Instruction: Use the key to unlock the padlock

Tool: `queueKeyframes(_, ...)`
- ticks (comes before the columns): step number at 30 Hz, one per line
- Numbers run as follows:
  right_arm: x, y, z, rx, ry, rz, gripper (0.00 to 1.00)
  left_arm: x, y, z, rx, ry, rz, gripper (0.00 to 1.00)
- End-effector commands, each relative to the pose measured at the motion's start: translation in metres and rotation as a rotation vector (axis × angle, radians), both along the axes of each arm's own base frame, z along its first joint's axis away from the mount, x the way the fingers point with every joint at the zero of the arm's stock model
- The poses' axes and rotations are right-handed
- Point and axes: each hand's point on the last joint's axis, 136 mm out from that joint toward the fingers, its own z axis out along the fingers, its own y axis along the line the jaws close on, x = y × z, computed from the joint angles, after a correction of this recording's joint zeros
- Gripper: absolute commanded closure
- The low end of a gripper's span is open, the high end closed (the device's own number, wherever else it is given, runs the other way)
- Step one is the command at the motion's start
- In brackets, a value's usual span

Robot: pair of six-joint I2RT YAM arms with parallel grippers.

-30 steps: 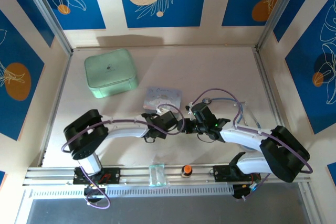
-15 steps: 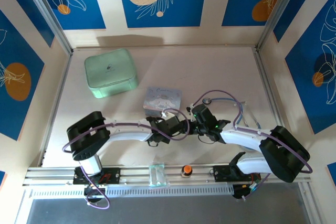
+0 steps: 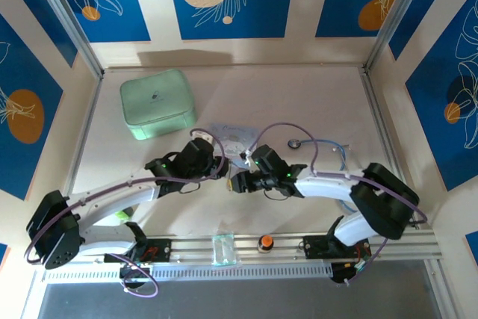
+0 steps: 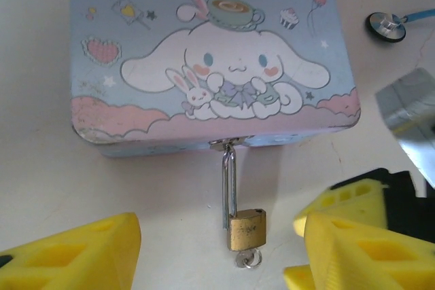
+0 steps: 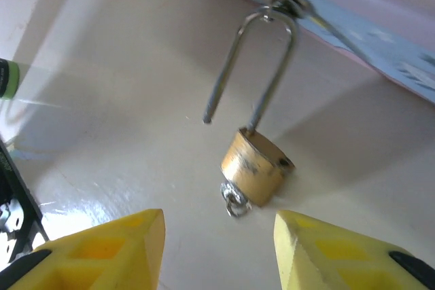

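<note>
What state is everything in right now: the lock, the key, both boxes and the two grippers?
pale blue cartoon box: lid shut.
padlock: unlocked, one shackle leg free of the body, the shackle hooked through the box's hasp.
key: inserted in the padlock's keyhole.
mint green case: closed.
left gripper: open, holding nothing.
right gripper: open, holding nothing.

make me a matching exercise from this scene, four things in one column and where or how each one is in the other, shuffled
1 padlock
2 key
3 cartoon box
4 green case

a stuck into the padlock's underside
b far left of the table
c sprung open, hooked on the cartoon box
d pale blue, white dog on top

Pairs: 1-c, 2-a, 3-d, 4-b
</note>
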Motion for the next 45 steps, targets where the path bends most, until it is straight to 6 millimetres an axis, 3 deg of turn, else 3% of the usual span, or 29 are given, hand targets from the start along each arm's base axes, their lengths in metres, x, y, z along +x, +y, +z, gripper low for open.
queueKeyframes(1,0.008,0.003,-0.015,-0.082,0.013,-0.009,0.54,-0.006,-0.008,-0.006,-0.097,0.037,-0.031,0.35)
queueKeyframes(11,0.016,0.007,-0.037,-0.155,0.042,-0.014,0.55,-0.012,-0.005,-0.027,-0.115,0.077,-0.016,0.35)
queueKeyframes(20,0.008,0.009,-0.048,-0.131,0.071,0.003,0.61,-0.009,-0.011,-0.033,-0.111,0.085,-0.027,0.35)
queueKeyframes(25,0.009,0.006,-0.055,-0.126,0.083,-0.013,0.68,-0.003,-0.004,-0.024,-0.067,0.047,-0.022,0.35)
queueKeyframes(32,0.007,-0.004,-0.055,-0.071,0.113,-0.049,0.87,0.001,0.004,-0.022,-0.034,0.025,-0.008,0.35)
queueKeyframes(40,0.006,-0.015,-0.048,0.041,0.178,-0.111,0.92,0.014,0.006,-0.016,-0.006,-0.021,0.005,0.35)
queueKeyframes(45,0.004,-0.023,-0.051,0.051,0.222,-0.164,0.93,0.042,0.007,0.004,-0.01,-0.107,0.035,0.31)
